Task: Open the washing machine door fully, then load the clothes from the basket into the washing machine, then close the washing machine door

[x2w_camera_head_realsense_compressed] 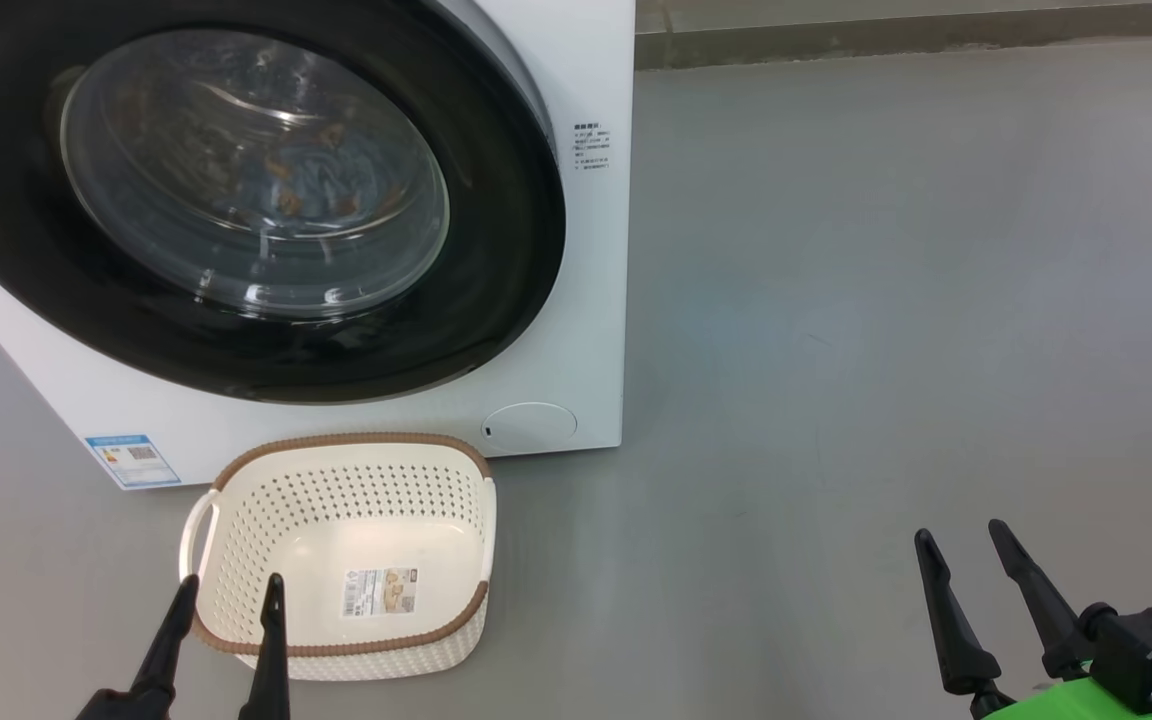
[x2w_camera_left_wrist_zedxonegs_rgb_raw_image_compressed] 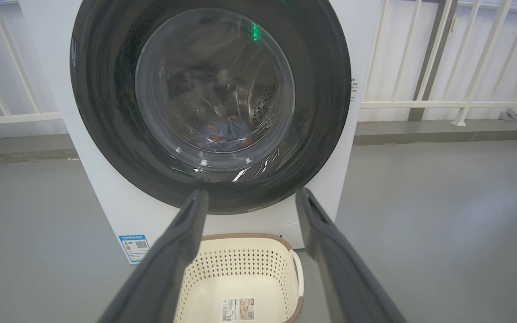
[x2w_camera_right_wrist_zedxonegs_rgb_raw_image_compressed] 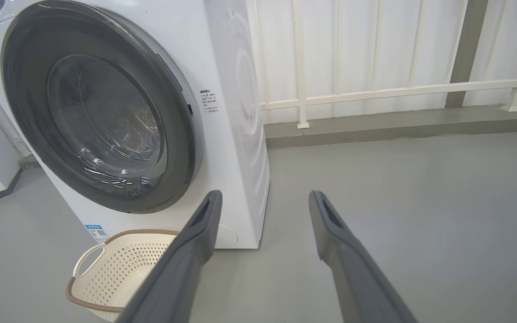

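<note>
Head view: the washing machine door (x2w_camera_head_realsense_compressed: 246, 190) lies shut against the washing machine (x2w_camera_head_realsense_compressed: 581, 330). The clothes (x2w_camera_head_realsense_compressed: 321, 175) show as blue, orange-flecked fabric behind the glass, inside the drum. The basket (x2w_camera_head_realsense_compressed: 356, 440) stands on the floor (x2w_camera_head_realsense_compressed: 886, 300) just in front of the machine and holds nothing but its barcode sticker (x2w_camera_head_realsense_compressed: 379, 592). The left jaws are spread wide and grip nothing, their tips over the basket's near rim. The right jaws, equally wide and empty, hang well off to the right over bare floor.

Left wrist view: the left jaws frame the basket (x2w_camera_left_wrist_zedxonegs_rgb_raw_image_compressed: 240, 262) and the lower arc of the door (x2w_camera_left_wrist_zedxonegs_rgb_raw_image_compressed: 213, 89). The clothes (x2w_camera_left_wrist_zedxonegs_rgb_raw_image_compressed: 225, 132) sit low in the drum behind the window.

Right wrist view: the right jaws gape at the floor beside the machine (x2w_camera_right_wrist_zedxonegs_rgb_raw_image_compressed: 240, 134). The door (x2w_camera_right_wrist_zedxonegs_rgb_raw_image_compressed: 101, 121) looks flush along its right edge, with the white railing (x2w_camera_right_wrist_zedxonegs_rgb_raw_image_compressed: 375, 92) behind.

The task looks finished, so the risks are small. I cannot tell whether the latch has caught; if it has not, the door could spring ajar. The left jaws are close to the basket rim, and a careless forward or downward move could hook the rim and drag or tip the basket, or strike the glossy door ring.
</note>
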